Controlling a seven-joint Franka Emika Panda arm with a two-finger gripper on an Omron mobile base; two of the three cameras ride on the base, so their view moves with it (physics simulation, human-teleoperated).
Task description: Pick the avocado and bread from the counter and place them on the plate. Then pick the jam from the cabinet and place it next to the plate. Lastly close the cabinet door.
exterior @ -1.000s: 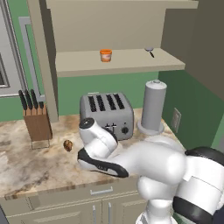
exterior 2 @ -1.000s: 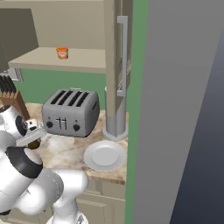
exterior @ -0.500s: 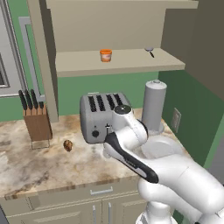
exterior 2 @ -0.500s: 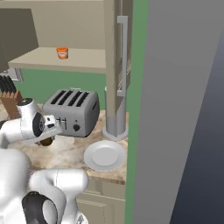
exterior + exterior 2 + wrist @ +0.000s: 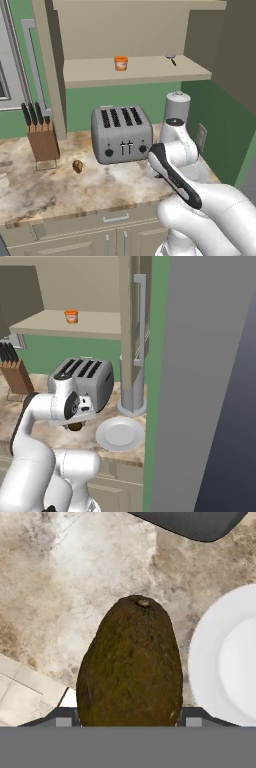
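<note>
My tool clamped on avocado, carried above counter, just beside plate. Need: shift over plate centre, lower until avocado touches dish, then release gently so it won't roll off rim. Bread waits near toaster.

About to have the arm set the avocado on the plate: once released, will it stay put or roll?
The avocado is a smooth egg shape with no flat side, so it may well roll a little when freed. The plate has a raised rim, which should probably stop it. It looks solid and stiff, so it is unlikely to deform between the fingers.
</note>
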